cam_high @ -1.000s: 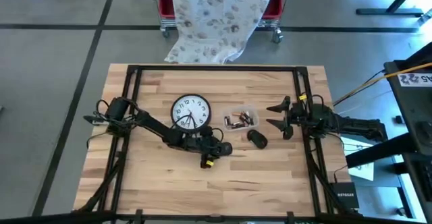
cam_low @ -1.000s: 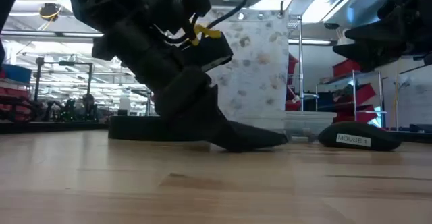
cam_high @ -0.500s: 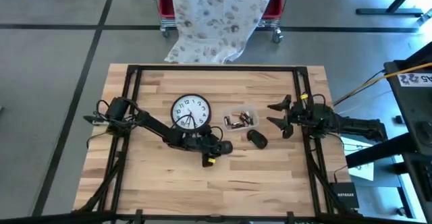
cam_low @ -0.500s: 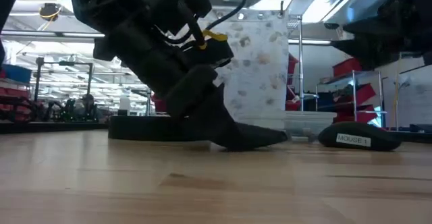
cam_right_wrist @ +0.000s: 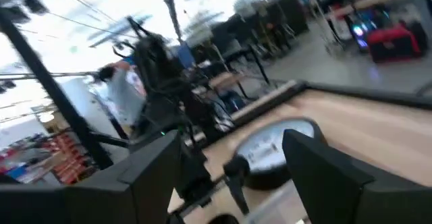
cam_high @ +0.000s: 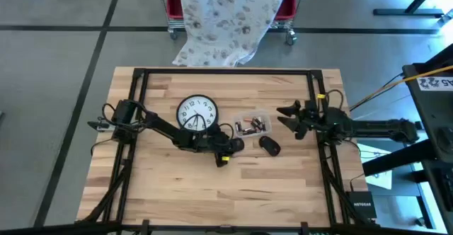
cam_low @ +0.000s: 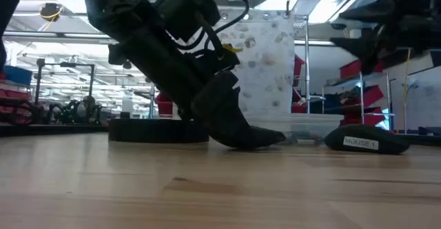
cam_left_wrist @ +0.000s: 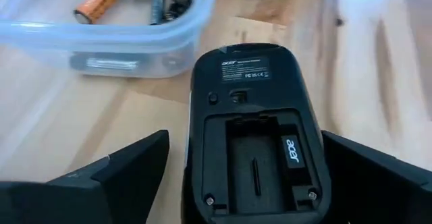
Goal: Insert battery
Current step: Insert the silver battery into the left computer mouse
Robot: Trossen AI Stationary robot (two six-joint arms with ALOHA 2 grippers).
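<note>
— Where is the left gripper [cam_high: 237, 145] now?

— Low on the wooden table [cam_high: 283, 185], near its middle. Its fingers [cam_left_wrist: 115, 173] are spread wide and stand on either side of an upturned black Acer mouse [cam_left_wrist: 253, 143]. I cannot tell whether they touch its sides.

— And the mouse itself?

— It lies on its back between those fingers, cover off, with the battery bay [cam_left_wrist: 260, 166] open and no cell in it.

— Where are the batteries?

— In the clear plastic tub [cam_high: 253, 125] just past the mouse, toward the far edge of the table. The left wrist view shows an orange cell [cam_left_wrist: 98, 0] and a few dark ones in it.

— What else lies around?

— A round white wall clock [cam_high: 197, 115] sits face up beside the tub, on the side toward the left edge. A dark oval piece marked "MOUSE 1" [cam_low: 366, 141] lies close by the tub, toward the near edge of the table.

— The right gripper [cam_high: 289, 119]?

— It hangs above the table near the right edge, fingers apart and holding nothing, pointed toward the tub.
</note>
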